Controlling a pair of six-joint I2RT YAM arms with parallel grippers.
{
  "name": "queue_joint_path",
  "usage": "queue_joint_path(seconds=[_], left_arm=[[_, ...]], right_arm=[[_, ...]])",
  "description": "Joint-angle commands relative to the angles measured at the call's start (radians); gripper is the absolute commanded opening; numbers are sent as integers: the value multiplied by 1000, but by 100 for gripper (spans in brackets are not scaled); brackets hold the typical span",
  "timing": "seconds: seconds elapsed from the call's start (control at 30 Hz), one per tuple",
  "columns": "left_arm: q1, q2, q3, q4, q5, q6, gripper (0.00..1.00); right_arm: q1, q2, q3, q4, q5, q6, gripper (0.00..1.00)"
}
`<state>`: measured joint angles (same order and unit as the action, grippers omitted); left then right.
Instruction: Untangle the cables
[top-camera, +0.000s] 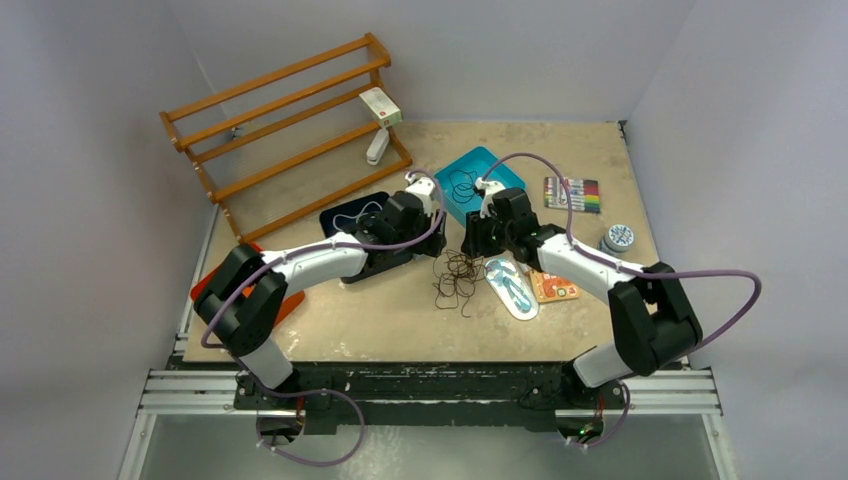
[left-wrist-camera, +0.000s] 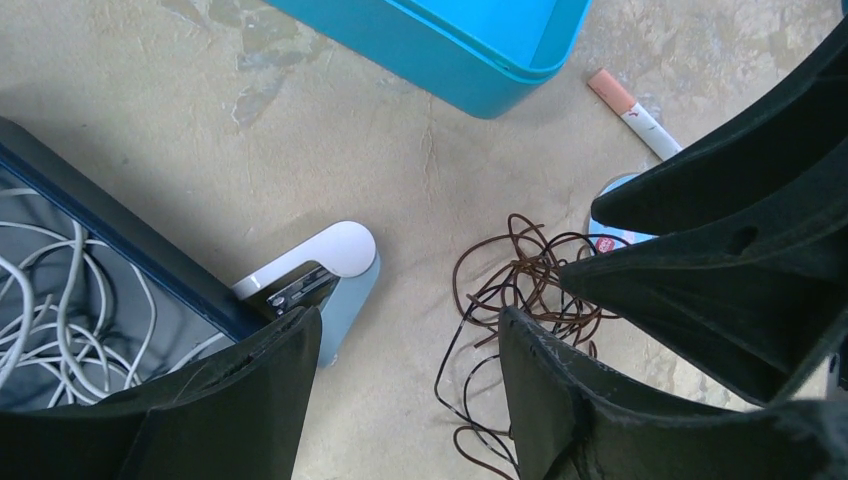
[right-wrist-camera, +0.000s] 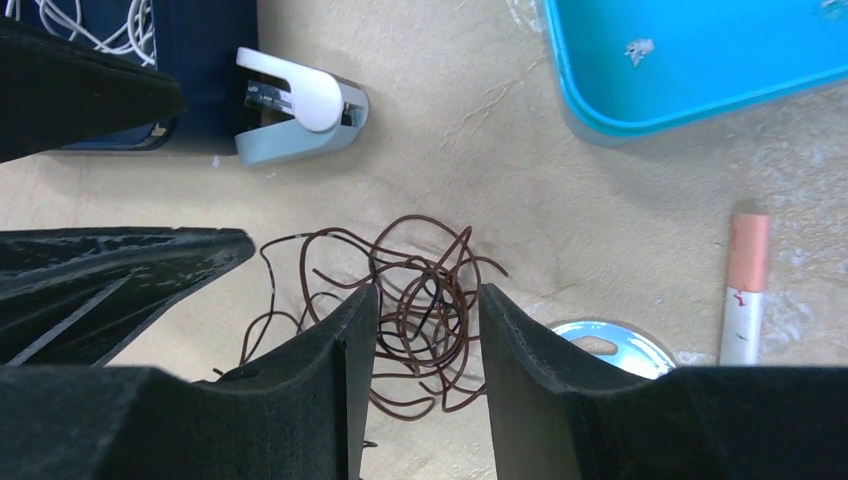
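Note:
A tangle of thin dark brown cable (top-camera: 456, 280) with a black strand (left-wrist-camera: 455, 350) through it lies on the table in front of both grippers. It shows in the left wrist view (left-wrist-camera: 520, 270) and the right wrist view (right-wrist-camera: 425, 290). My right gripper (right-wrist-camera: 428, 295) is open, its jaws straddling the tangle just above it, and shows in the top view (top-camera: 473, 243). My left gripper (left-wrist-camera: 408, 318) is open and empty over bare table, left of the tangle (top-camera: 425, 240). White cable (left-wrist-camera: 60, 320) lies in the navy tray (top-camera: 345, 212). Dark cord loops (top-camera: 462, 186) lie in the teal tray (top-camera: 500, 170).
A white and pale blue stapler-like object (left-wrist-camera: 335, 262) sits by the navy tray's corner. A pen (right-wrist-camera: 745, 290) and a blue packet (top-camera: 510, 285) lie right of the tangle. A wooden rack (top-camera: 290, 130) stands at the back left. Markers (top-camera: 572, 194) and a tape roll (top-camera: 618, 238) lie at the right.

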<state>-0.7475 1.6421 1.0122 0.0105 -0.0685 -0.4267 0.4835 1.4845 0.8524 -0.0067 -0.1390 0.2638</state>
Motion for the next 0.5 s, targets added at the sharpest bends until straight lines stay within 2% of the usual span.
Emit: queue_joint_path(seconds=[0.0,0.17,0.47], left_arm=[[-6,19,38,58,23,2,64],[-7,20,27,91,80,58,63],[-13,16,-12,190,174,179,63]], right_arm=[[-4,-1,31,12,-51,-24,44],[-4,-12,19,12,-40,-16,40],[-15,-108,-27,9,46,29,41]])
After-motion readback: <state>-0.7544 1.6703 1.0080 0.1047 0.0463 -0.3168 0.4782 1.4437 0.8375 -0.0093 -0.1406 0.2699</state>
